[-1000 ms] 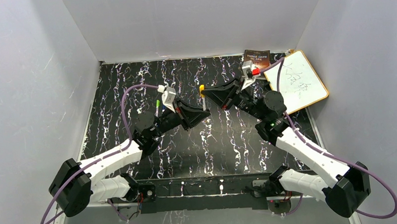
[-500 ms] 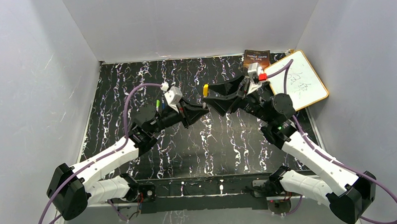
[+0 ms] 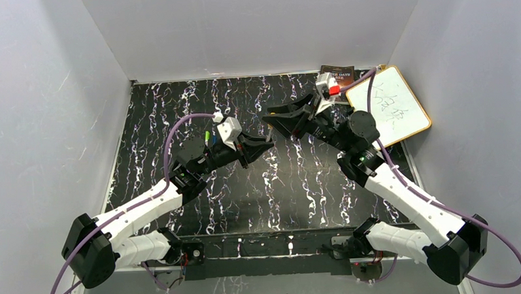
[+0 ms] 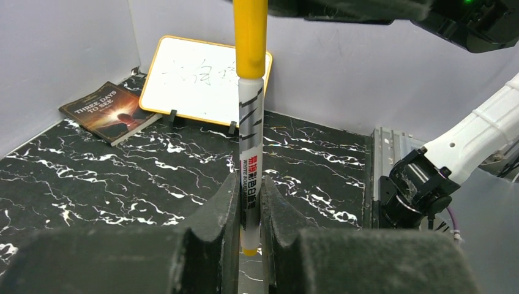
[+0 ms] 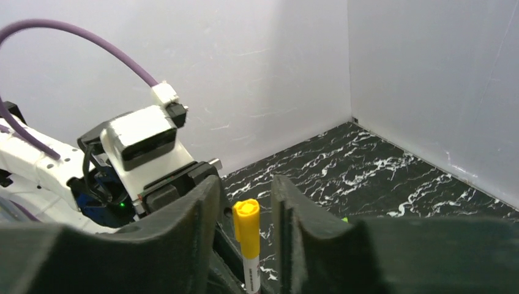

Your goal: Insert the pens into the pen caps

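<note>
Clamping the left gripper [image 4: 250,193] shut on the lower barrel of the whitish pen [image 4: 250,144], both pads pressing the printed shaft and holding it upright, well above the black marbled table [image 3: 292,185]. Carrying the orange-yellow cap [image 4: 251,37] on the pen's upper end, seated down against the white barrel. Straddling that cap with the right gripper [image 5: 245,205], jaws standing partly apart with a sliver of space on either side of the cap in the right wrist view, so grasping nothing. Reaching in from both sides and meeting over the far middle of the table, fingers nearly tip to tip from overhead. Covering the cap from the overhead camera with the right arm's dark fingers, and crowding the space above the pen's top end. Half hiding the green-ended pen [image 3: 207,136] and the blue-ended pen [image 3: 213,141] behind the left wrist, showing only their coloured ends side by side on the table; impossible to tell whether touching each other. Looping a purple cable [image 3: 179,133] high over the left forearm, close to those two pens. Sitting well apart from the held pen, in the far right corner: a yellow-framed whiteboard [image 3: 390,106] propped at a tilt with faint scribbles on it, and a dark book [image 4: 110,110] lying flat just beside it. Closing in the table on three sides with plain pale walls [image 3: 254,29].
</note>
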### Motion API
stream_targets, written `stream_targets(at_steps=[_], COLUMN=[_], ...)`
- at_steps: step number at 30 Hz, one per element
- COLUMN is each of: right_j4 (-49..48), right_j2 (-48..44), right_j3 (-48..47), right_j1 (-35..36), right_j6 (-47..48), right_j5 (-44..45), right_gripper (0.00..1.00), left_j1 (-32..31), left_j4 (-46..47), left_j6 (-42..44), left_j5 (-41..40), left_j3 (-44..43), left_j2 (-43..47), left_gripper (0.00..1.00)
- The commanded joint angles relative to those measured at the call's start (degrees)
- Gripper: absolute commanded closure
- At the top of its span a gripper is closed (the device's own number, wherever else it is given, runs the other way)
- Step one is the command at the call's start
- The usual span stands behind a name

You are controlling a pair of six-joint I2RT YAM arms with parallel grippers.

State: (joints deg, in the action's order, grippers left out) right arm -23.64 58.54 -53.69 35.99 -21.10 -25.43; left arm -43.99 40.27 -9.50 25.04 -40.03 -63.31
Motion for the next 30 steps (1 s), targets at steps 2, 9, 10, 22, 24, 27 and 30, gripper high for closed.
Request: stream_targets(at_steps=[2, 9, 10, 22, 24, 27, 30], right_j4=[0.1, 0.5, 0.6, -1.3, -2.9, -7.1, -11.9], right_j2=[0.7, 0.7, 0.7, -0.6, -0.7, -0.5, 0.7], right_j3=[-2.8, -2.6, -2.5, -0.3, 0.7, 3.5, 7.6], right_j1=[0.2, 0.2, 0.2, 0.1, 0.1, 0.2, 0.2], right_j6=[0.2, 0.6, 0.7, 1.5, 1.1, 2.0, 6.3], right_j5=[-0.8, -1.6, -1.7, 3.2, 4.4, 6.8, 9.8], right_gripper=[0.73, 1.0, 1.0, 1.0, 1.0, 1.0, 1.0], left_j1=[0.2, 0.1, 0.1, 0.1, 0.1, 0.1, 0.1], left_j4=[2.8, 2.5, 2.5, 1.4, 0.8, -2.6, -4.9], left_j6=[3.2, 3.7, 3.6, 2.4, 2.2, 2.7, 2.3], left_j5=[1.4, 1.6, 1.4, 0.5, 0.3, -0.1, -1.5], left_j3=[-0.2, -1.0, -1.1, -1.4, -1.3, -1.3, 0.3], left_j2=[1.7, 0.9, 0.9, 1.9, 2.3, 3.7, 7.6], left_gripper=[1.0, 1.0, 1.0, 0.42, 0.37, 0.3, 0.28])
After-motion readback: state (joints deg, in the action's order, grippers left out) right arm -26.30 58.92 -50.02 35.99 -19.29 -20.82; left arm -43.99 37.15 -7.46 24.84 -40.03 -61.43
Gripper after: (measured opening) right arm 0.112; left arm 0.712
